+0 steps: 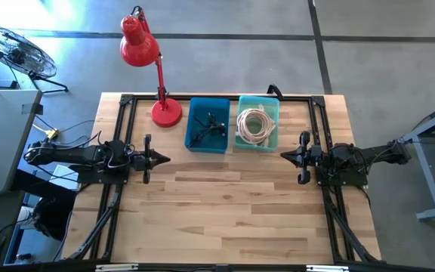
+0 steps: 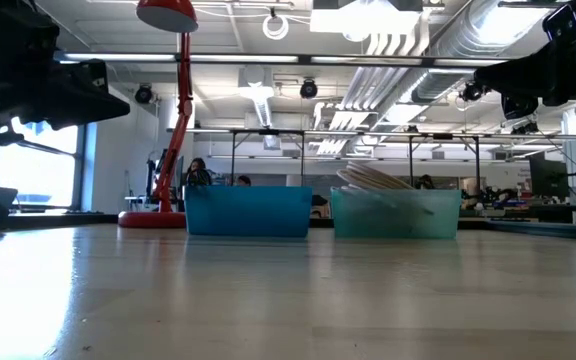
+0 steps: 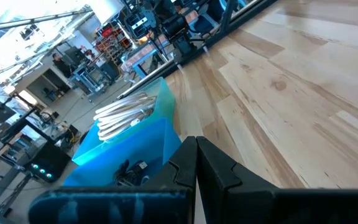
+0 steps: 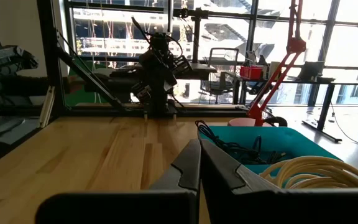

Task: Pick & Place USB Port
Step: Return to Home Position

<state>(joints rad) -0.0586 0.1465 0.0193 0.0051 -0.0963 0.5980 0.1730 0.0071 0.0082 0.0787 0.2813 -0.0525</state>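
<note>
The light brown cable [image 1: 254, 125] is seen coiled in the light green bin [image 1: 258, 98]; the black cable [image 1: 206, 130] is seen in the blue bin [image 1: 208, 100] just beside it; the left gripper [image 1: 165, 159] and right gripper [image 1: 284, 156] are held at opposite table sides, facing each other, each with fingers pressed together.

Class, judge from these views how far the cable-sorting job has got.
Done: the black cable lies in the blue bin, the light brown cable in the light green bin. In hand: nothing; the left end effector and right end effector are shut and empty, at opposite sides. Left: probably nothing, since no loose cable shows on the table.
</note>
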